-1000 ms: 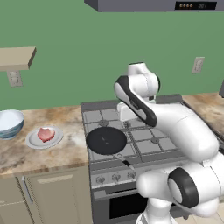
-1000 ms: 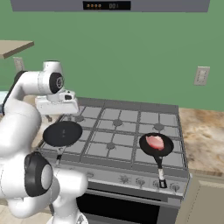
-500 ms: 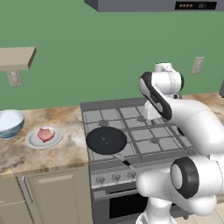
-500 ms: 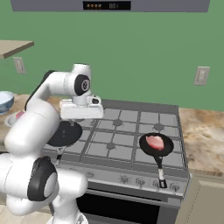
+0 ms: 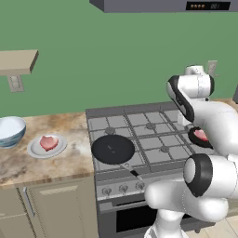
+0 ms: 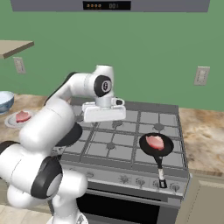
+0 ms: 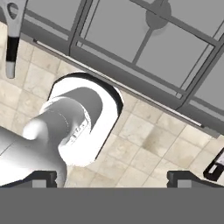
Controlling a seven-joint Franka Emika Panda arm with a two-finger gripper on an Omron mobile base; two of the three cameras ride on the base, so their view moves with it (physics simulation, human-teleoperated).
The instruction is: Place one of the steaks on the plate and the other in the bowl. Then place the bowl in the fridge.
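One steak (image 5: 48, 142) lies on the white-grey plate (image 5: 33, 149) on the counter left of the stove, and the same steak (image 6: 22, 116) and plate (image 6: 11, 120) appear in the right base view. The blue-patterned bowl (image 5: 9, 131) stands empty just left of the plate. The other steak (image 6: 154, 141) rests in a small black frying pan (image 6: 154, 148) on the stove's right side. My gripper (image 6: 104, 118) hangs over the middle of the stove, left of that pan. In the hand view its fingertips (image 7: 43, 177) stand wide apart, open and empty. The fridge is out of view.
A second, empty black pan (image 5: 113, 148) sits on the stove's front left burner. The gas stove (image 6: 131, 135) has raised grates. A wooden shelf (image 5: 17, 61) hangs above the bowl. A range hood (image 6: 109, 5) runs overhead. Counter continues right of the stove (image 6: 203, 140).
My arm has swung rightward across the stove, from above the empty left pan to over the stove's middle. Steaks, plate and bowl have not moved.
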